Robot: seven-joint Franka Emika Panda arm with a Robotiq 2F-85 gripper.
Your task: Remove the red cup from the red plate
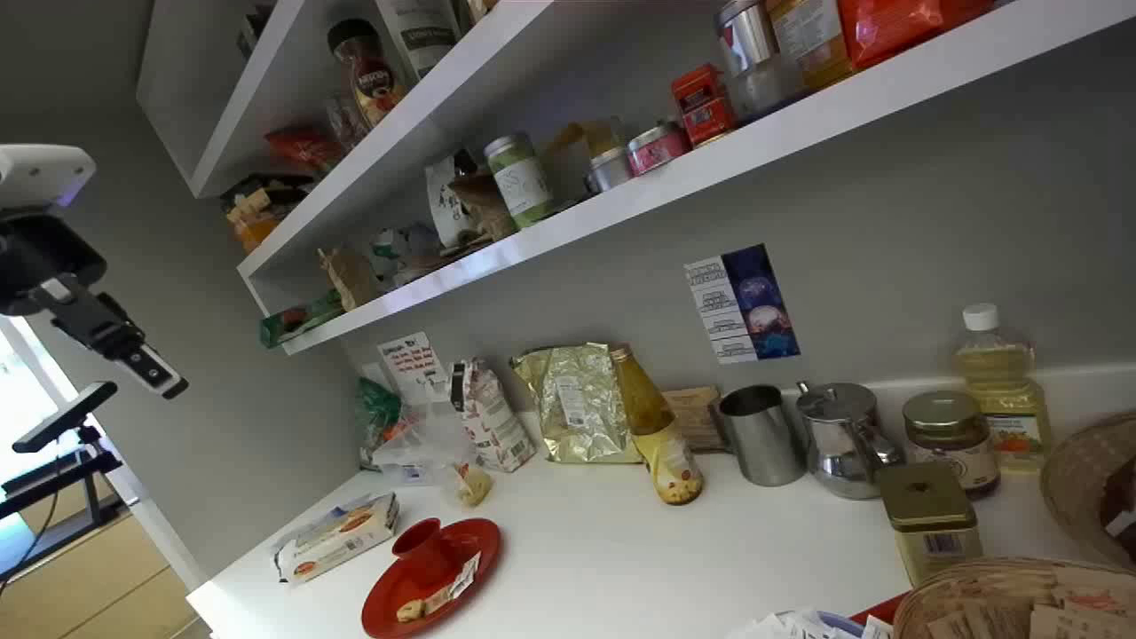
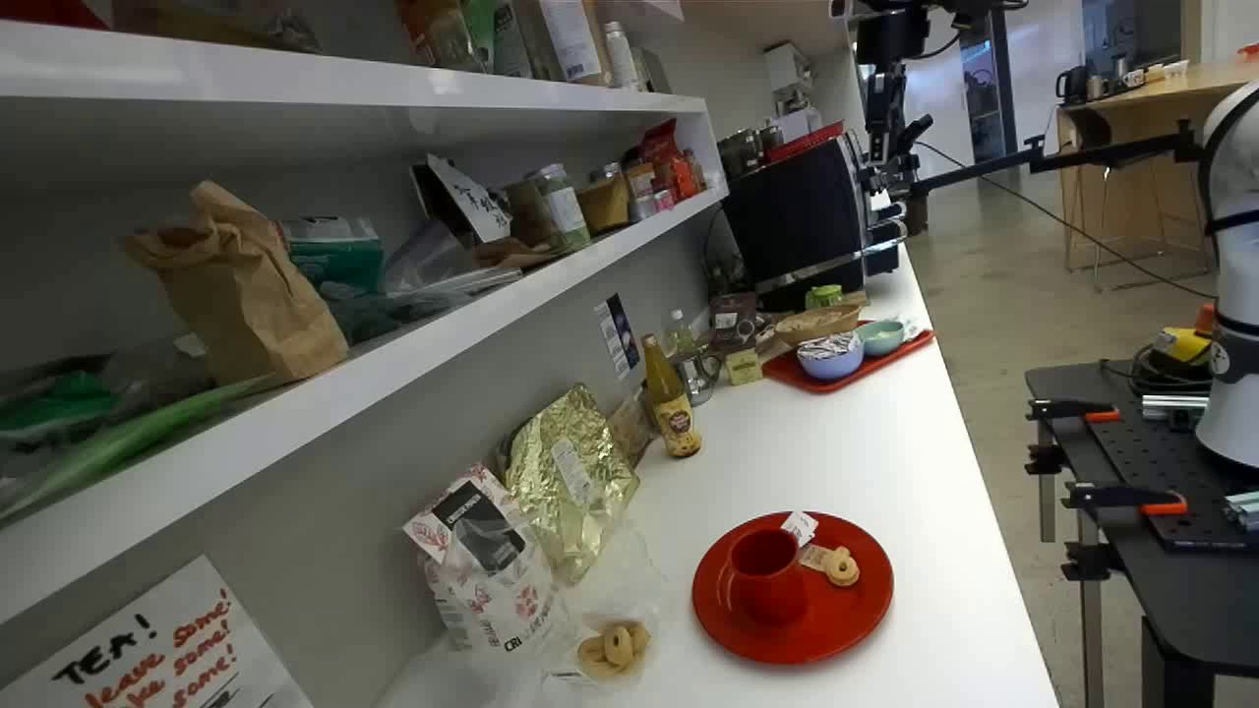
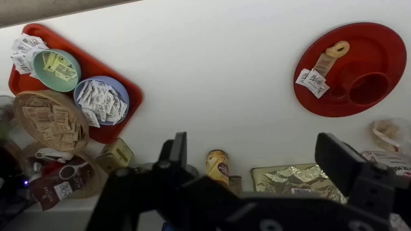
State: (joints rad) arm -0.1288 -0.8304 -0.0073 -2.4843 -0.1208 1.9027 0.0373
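A red cup stands upright on the round red plate in both exterior views: cup, plate; cup, plate. In the wrist view the cup shows from above on the plate at the upper right. A ring-shaped biscuit and paper packets lie on the plate beside the cup. My gripper is open with nothing between its fingers. It hangs high above the counter, away from the cup, and also shows in both exterior views.
A glass bottle and a gold foil bag stand along the wall. A long white shelf overhangs the counter. A red tray with bowls lies farther along. A bag of biscuits is near the plate.
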